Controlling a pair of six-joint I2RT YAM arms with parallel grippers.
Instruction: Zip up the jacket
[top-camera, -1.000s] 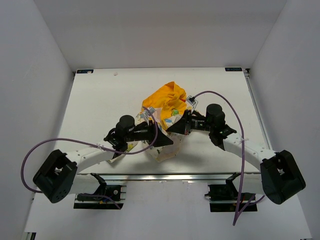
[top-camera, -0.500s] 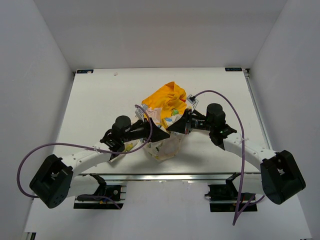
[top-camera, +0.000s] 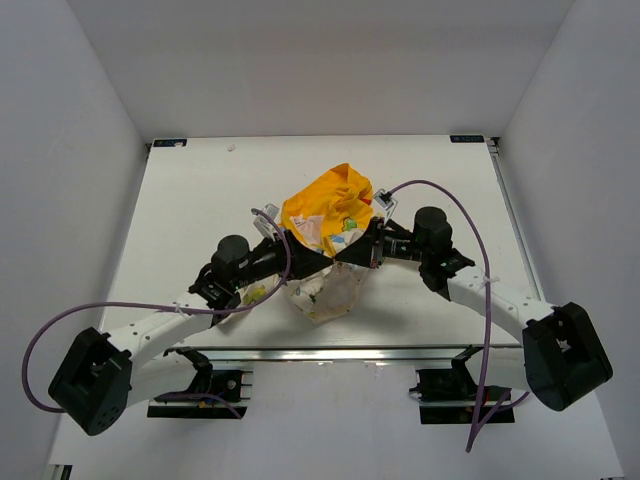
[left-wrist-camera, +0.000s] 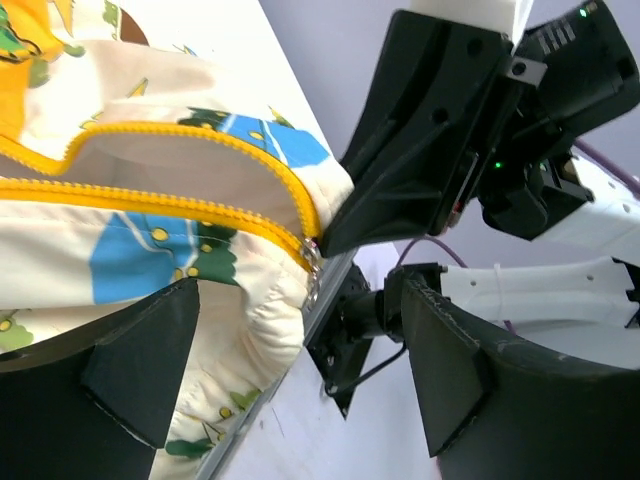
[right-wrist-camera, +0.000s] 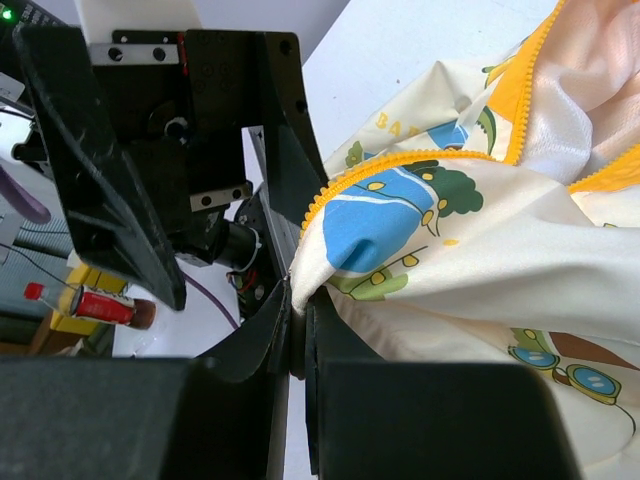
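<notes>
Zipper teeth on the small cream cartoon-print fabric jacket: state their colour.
Bright yellow zipper teeth, clearest in the left wrist view.

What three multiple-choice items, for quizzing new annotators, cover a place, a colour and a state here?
1. Where is the jacket?
A. middle of the table
B. far-left corner
C. on the floor

2. What colour is its zipper?
A. red
B. yellow
C. black

3. The right gripper is:
A. wide open
B. out of view
C. shut on the jacket

Answers:
1. A, the top view shows it central.
2. B, both wrist views show yellow teeth.
3. C, the right wrist view shows fabric pinched in it.
</notes>
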